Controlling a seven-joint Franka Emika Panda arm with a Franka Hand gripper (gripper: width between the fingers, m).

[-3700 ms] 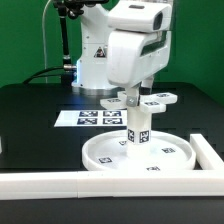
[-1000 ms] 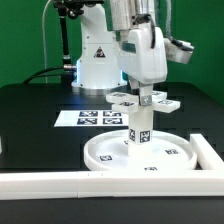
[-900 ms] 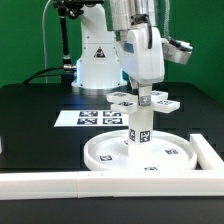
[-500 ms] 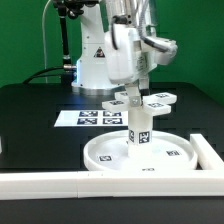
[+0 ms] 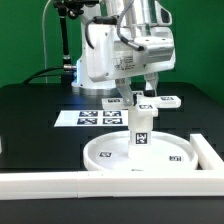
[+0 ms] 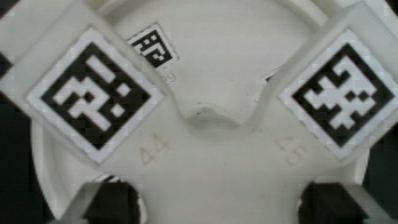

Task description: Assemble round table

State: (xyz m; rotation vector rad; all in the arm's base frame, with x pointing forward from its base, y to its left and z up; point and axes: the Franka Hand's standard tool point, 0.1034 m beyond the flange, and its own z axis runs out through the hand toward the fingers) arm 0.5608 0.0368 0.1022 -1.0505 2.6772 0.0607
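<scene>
Turning cross [image 5: 141, 103] with post [image 5: 138, 128] | claw [image 5: 141, 93] above, grip unclear | keep cross level, centred over disc [image 5: 140, 152]

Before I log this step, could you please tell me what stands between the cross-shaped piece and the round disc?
In the exterior view, the short post stands upright between them: cross-shaped piece on top, round disc below.
</scene>
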